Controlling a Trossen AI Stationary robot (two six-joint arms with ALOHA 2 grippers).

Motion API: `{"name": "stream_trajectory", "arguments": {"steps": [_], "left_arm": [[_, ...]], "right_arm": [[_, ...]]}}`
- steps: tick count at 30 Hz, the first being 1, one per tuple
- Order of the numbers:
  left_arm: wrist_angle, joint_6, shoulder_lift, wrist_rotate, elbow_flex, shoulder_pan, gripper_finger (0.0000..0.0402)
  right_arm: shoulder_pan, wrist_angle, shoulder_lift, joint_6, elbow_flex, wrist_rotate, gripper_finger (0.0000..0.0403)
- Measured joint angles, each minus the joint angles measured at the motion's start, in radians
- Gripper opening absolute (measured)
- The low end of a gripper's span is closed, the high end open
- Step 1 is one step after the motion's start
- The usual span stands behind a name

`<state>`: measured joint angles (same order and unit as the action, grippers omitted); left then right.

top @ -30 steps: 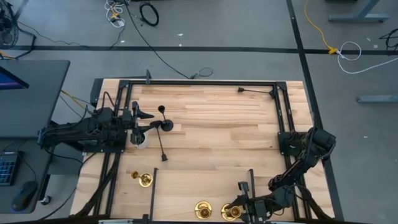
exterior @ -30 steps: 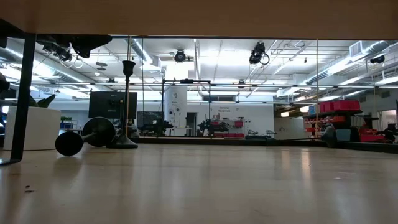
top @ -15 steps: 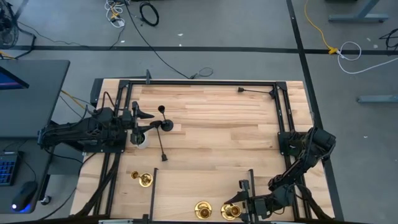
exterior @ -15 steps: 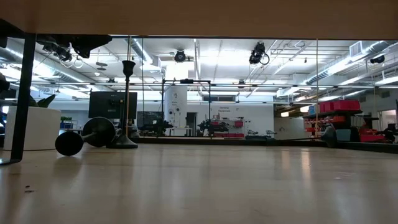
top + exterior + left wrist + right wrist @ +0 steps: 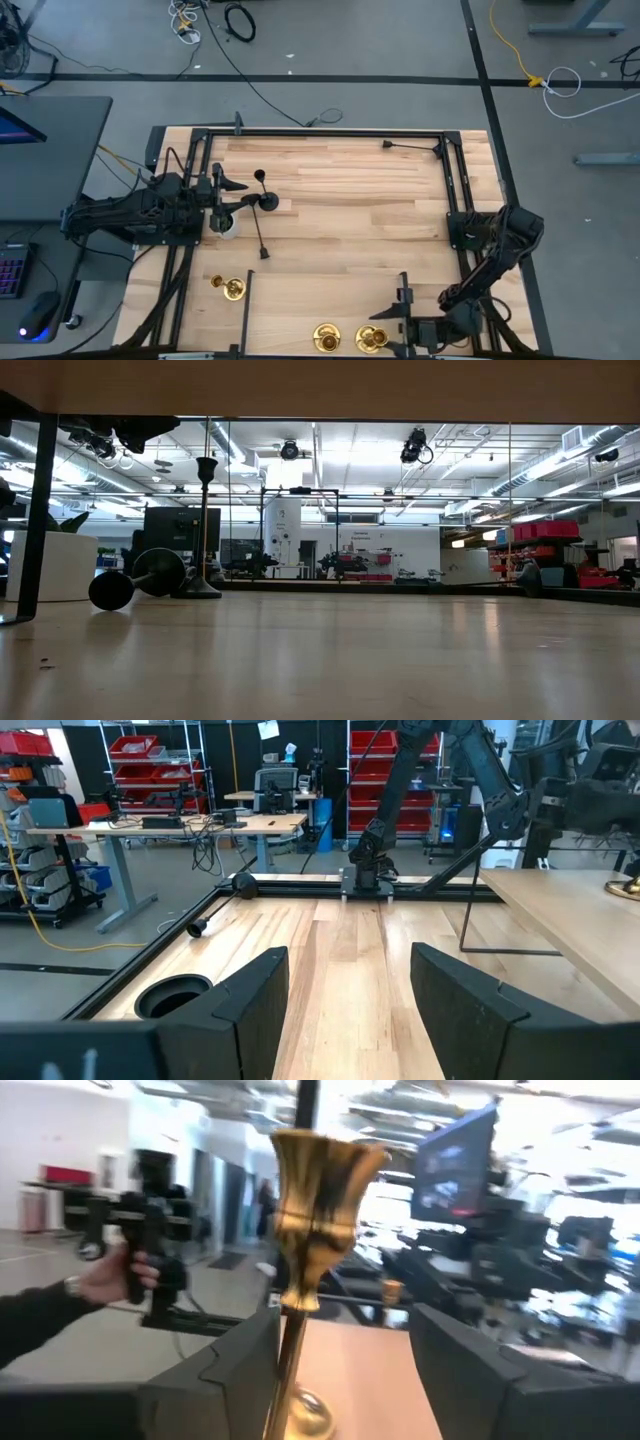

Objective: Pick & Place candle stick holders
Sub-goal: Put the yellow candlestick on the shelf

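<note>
The right hand point(image 5: 385, 340), fingers spread and empty, faces a brass candle stick holder point(image 5: 318, 1200) on the raised shelf. It looks rigid, slick and tippy, so the narrow stem is best. The left hand point(image 5: 350, 1010) waits, spread.

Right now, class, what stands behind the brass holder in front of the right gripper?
Behind the brass holder, past the open right gripper, a dark upright bar rises, and a person's hand grips a black handle. The holder hides the bar's middle.

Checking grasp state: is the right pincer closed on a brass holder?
No. In the right wrist view the right pincer stands open, the brass candle stick holder upright just ahead, ungripped.
</note>
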<state>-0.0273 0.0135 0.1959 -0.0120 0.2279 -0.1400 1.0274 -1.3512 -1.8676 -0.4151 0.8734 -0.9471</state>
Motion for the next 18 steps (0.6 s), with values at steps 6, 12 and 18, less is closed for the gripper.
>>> {"name": "stream_trajectory", "arguments": {"steps": [6, 12, 18], "left_arm": [[0.000, 0.000, 0.000, 0.000, 0.000, 0.000, 0.0211], [0.000, 0.000, 0.000, 0.000, 0.000, 0.000, 0.0211], [0.000, 0.000, 0.000, 0.000, 0.000, 0.000, 0.0211]], "right_arm": [[0.046, 0.009, 0.033, -0.042, 0.000, -0.058, 0.0238], [0.074, 0.013, 0.045, -0.068, 0.000, -0.101, 0.0238], [0.111, -0.003, 0.045, -0.129, 0.000, -0.330, 0.0237]]}}
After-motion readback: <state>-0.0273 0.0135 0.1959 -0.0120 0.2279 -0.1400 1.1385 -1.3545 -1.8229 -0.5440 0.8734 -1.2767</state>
